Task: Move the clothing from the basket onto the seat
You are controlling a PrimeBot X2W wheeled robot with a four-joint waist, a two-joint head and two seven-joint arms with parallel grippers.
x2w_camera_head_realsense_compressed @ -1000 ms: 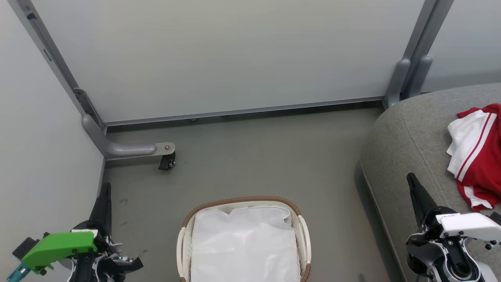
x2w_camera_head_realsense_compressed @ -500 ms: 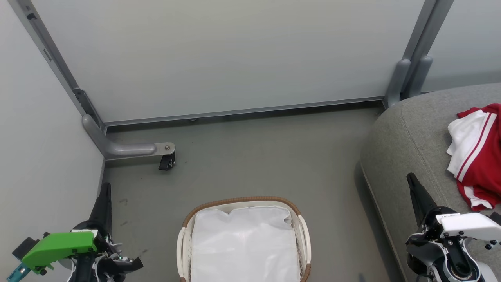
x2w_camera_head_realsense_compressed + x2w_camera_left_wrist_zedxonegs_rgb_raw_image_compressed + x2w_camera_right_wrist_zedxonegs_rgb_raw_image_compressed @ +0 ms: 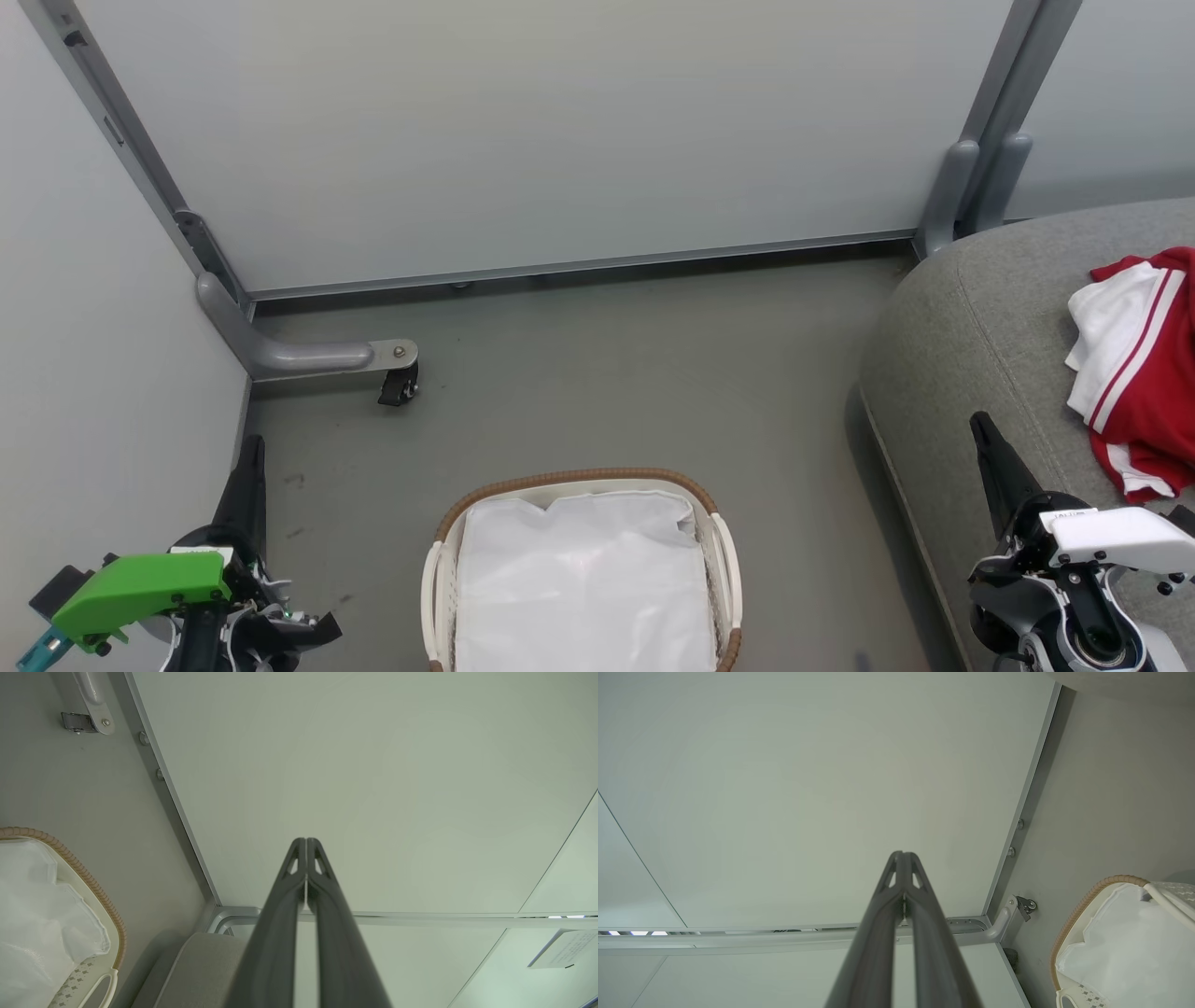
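Head view: the clothing point(image 3: 1144, 364) is a red and white heap at the right edge of the frame. It lies on the grey seat point(image 3: 980, 317), and part of it runs off the picture. The heap is longer up and down the frame than it is wide.

The basket point(image 3: 579, 478) sits on the floor point(image 3: 607, 373) at the bottom middle of the frame, well apart from the seat. Inside it I can see a white sheet point(image 3: 583, 588) and nothing red (the near end of the basket is cut off by the frame, so I cannot see all of it).

The right pincer point(image 3: 980, 427) is at the lower right, over the front edge of the seat. The clothing lies up and to the right of it, near but not touching. The left pincer point(image 3: 252, 448) is at the lower left by the wall point(image 3: 560, 140), far from the clothing, so the right arm is much nearer.

Both pincers have their two dark fingers pressed together with nothing between them. The two wrist views show this well, with the tips meeting in front of the pale wall.

I think the job looks done, or almost done. If more red clothes hide in the cut-off part of the basket, a pincer would have to go down and in toward the bottom middle.
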